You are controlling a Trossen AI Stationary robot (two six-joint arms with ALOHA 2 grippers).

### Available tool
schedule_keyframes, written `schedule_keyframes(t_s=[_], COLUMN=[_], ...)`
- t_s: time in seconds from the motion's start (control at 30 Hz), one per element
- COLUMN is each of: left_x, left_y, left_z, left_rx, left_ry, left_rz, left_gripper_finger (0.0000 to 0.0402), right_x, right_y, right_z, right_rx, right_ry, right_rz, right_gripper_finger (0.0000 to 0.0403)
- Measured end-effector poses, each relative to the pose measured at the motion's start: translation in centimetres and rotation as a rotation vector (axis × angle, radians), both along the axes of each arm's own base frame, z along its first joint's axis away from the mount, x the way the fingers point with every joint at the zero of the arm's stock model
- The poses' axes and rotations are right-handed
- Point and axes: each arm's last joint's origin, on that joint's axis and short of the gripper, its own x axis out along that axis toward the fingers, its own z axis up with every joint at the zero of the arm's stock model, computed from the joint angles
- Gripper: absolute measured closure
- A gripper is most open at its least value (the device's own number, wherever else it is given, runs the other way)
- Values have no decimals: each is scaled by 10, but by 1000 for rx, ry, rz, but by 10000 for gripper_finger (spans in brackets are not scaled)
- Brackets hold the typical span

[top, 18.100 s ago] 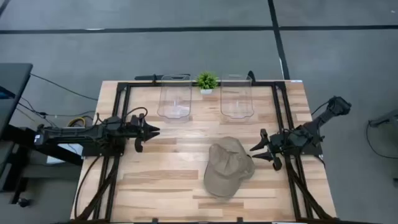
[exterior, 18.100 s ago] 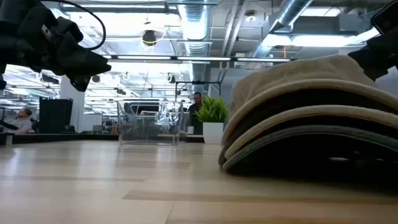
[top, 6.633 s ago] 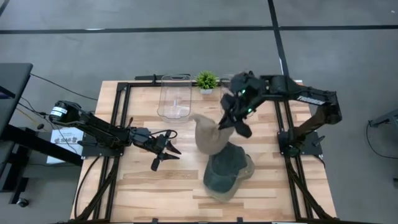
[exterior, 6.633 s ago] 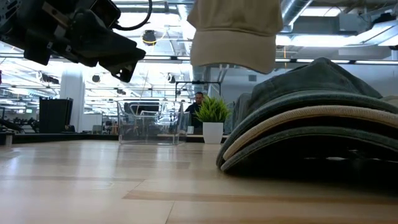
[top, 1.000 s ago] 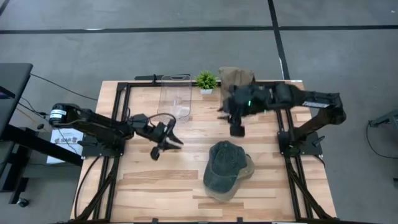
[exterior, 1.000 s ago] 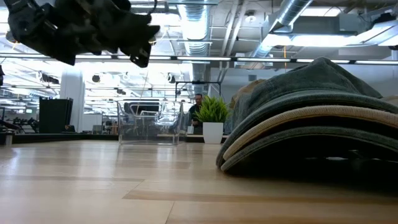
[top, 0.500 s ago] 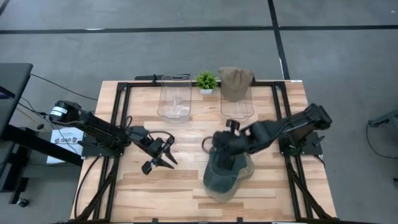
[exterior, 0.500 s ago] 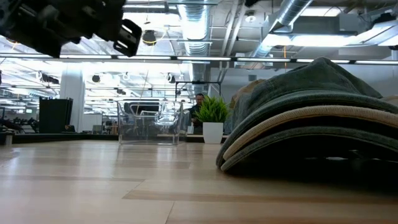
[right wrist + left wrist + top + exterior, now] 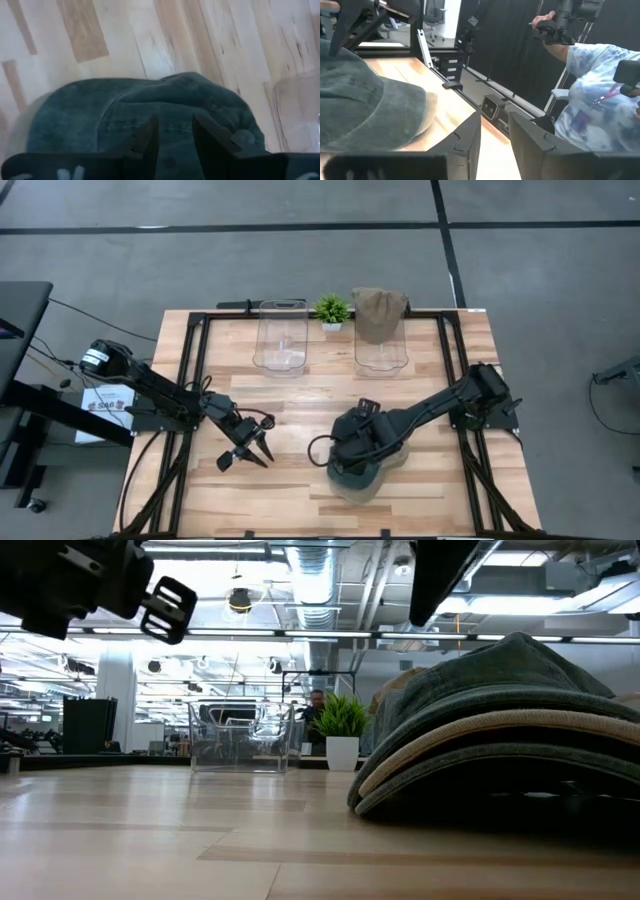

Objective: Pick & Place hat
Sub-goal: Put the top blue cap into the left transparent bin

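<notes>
You see the hat stack (image 9: 362,465) front-centre, two bins (image 9: 281,340) behind it, one hat (image 9: 378,310) in the right bin (image 9: 381,352), plant (image 9: 331,309) between.

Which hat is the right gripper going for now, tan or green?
The dark green hat, top of the stack on the table, sits right under the right gripper. The tan hat is far off, draped in the right-hand clear bin at the back.

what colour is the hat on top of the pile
Dark grey-green hat, seen best in the right wrist view.
</notes>
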Motion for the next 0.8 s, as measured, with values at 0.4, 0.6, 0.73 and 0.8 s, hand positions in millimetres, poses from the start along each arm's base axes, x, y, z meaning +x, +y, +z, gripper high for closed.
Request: schedule_keyframes(t_s=[0.4, 0.6, 0.73, 0.8], left_x=[-2, -2, -2, -2], left_y=[0, 0, 0, 0], left_z=[-4, -5, -5, -5], left_rx=[10, 18, 18, 18], left_ry=[23, 40, 40, 40], left_rz=[-3, -3, -3, -3], left_gripper_finger=[304, 304, 304, 304], right_x=[-7, -6, -6, -5], right_y=[-14, -23, -28, -30], right_z=[-2, -2, -2, -2], right_rx=[-47, -56, -61, -62], right_ry=[112, 136, 149, 152], right_rz=[-76, -98, -111, -115], right_gripper_finger=[290, 255, 222, 210])
